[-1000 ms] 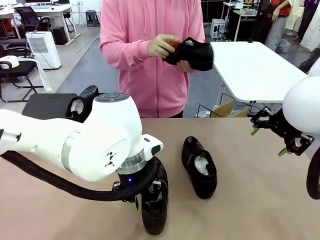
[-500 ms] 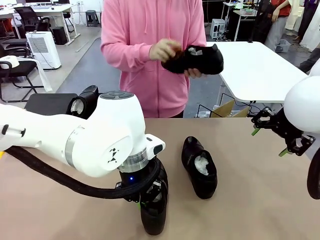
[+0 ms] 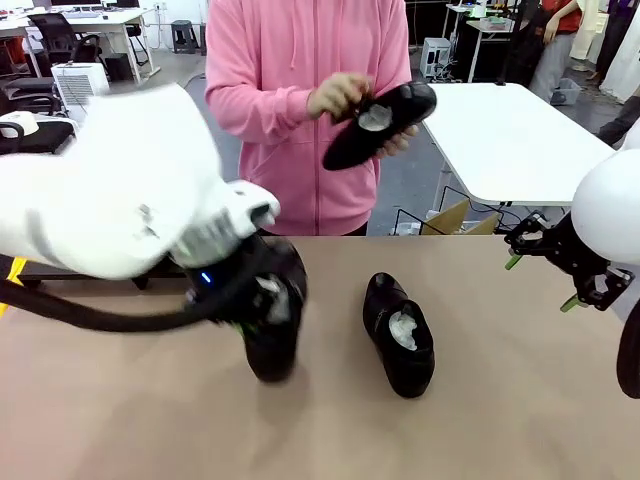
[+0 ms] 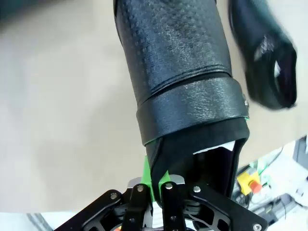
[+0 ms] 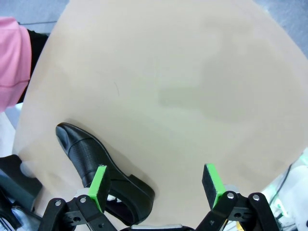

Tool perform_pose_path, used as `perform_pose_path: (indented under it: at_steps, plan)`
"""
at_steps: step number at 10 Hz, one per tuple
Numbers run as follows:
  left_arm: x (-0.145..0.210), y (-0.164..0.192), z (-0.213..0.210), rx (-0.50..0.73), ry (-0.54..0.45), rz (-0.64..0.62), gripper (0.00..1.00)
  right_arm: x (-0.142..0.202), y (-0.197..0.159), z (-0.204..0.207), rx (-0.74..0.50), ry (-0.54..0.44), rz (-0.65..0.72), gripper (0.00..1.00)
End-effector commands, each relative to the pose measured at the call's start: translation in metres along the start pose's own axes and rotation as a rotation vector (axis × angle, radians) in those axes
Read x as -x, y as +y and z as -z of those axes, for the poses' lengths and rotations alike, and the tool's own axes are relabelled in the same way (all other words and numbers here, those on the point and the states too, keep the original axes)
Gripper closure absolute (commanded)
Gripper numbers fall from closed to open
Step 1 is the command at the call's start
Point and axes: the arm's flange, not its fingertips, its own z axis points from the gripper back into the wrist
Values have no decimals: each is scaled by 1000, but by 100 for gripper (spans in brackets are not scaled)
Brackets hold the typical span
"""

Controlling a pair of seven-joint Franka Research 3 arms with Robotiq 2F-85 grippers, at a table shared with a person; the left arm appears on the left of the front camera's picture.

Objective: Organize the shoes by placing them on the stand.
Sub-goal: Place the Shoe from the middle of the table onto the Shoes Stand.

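My left gripper is shut on the side rim of the opening of a glossy black shoe, which hangs roughly level over the tan table. From the front, that shoe is blurred under my left wrist at centre-left. A second shoe with white paper inside lies on the table at centre; the left wrist view shows it at the upper right. The person in pink holds a third shoe in both hands at chest height. My right gripper hovers open at the right, above the bare table. My left arm hides the stand.
The tan tabletop is bare in front and to the right. A white table stands behind on the right. Office chairs and a white appliance are far back on the left.
My left gripper closed on the near shoe, lifted it and swung it left and farther from the front edge. The person turned the shoe in their hands. My right arm stayed still.
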Motion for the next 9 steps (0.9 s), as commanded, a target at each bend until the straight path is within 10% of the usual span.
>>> perform_pose_path:
  at_steps: [1,9]
  plan:
    - [-40,33,-10,-21,-186,-7,100,15,-6,-1,31,-31,-13,0]
    - [-182,82,6,-130,-386,-62,100,24,-16,-15,71,-76,75,0]
